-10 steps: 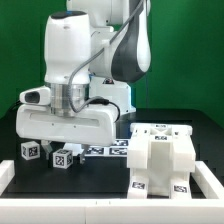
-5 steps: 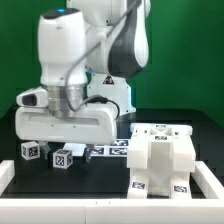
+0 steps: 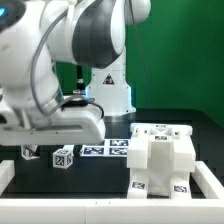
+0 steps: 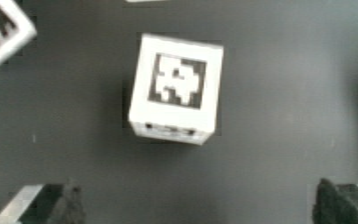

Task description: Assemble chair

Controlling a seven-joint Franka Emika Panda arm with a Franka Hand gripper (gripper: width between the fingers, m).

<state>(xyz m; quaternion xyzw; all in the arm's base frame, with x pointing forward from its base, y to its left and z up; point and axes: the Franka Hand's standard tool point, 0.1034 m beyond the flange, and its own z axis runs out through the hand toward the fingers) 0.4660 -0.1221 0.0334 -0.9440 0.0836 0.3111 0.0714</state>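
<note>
In the exterior view we see the chair body [image 3: 160, 160], a chunky white block of joined pieces with tags on top and front, standing on the black table [image 3: 100, 185]; much of the build looks done to us. To the exterior view's left of the chair body lies the marker board [image 3: 105, 150]. Further that way are a loose tagged block [image 3: 65, 157] and a second block [image 3: 30, 152] half hidden under the arm [image 3: 55, 70]. Both lie well apart from the chair body, so we judge that at least these two are left to fit. The arm's working end shows here, low on the left (the jaws read as open from this side). The wrist view bears that out: the gripper [image 4: 194, 205] hangs over the table with its fingertips [image 4: 43, 205] wide apart and nothing between them, a white tagged piece [image 4: 172, 88] lying flat just beyond them, untouched. It may be one of the loose blocks, but the blur keeps us from telling which. The chair body does not show here.
</note>
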